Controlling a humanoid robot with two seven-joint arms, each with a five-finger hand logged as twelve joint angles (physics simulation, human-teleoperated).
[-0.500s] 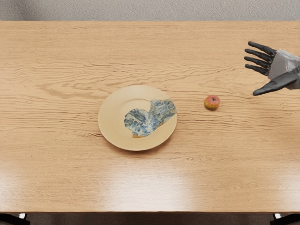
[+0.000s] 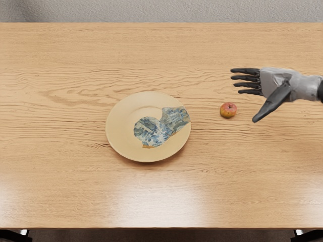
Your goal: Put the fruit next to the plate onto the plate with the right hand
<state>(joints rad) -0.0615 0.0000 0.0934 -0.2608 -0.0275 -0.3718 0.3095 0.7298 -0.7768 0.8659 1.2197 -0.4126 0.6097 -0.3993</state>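
Note:
A small red and yellow fruit (image 2: 228,110) lies on the wooden table, a short way right of the plate (image 2: 121,128). The plate is tan and round with a blue and white patterned patch at its middle right. My right hand (image 2: 251,96) comes in from the right edge and hovers just right of and above the fruit. Its fingers (image 2: 245,78) are spread and point left, the thumb angles down, and it holds nothing. It does not touch the fruit. The left arm is out of view.
The wooden table (image 2: 60,60) fills the view, with its front edge near the bottom of the picture and its back edge near the top against a grey wall.
My right hand has moved left and slightly down toward the fruit, with the fingers turned to point left. The fruit and the plate have not moved.

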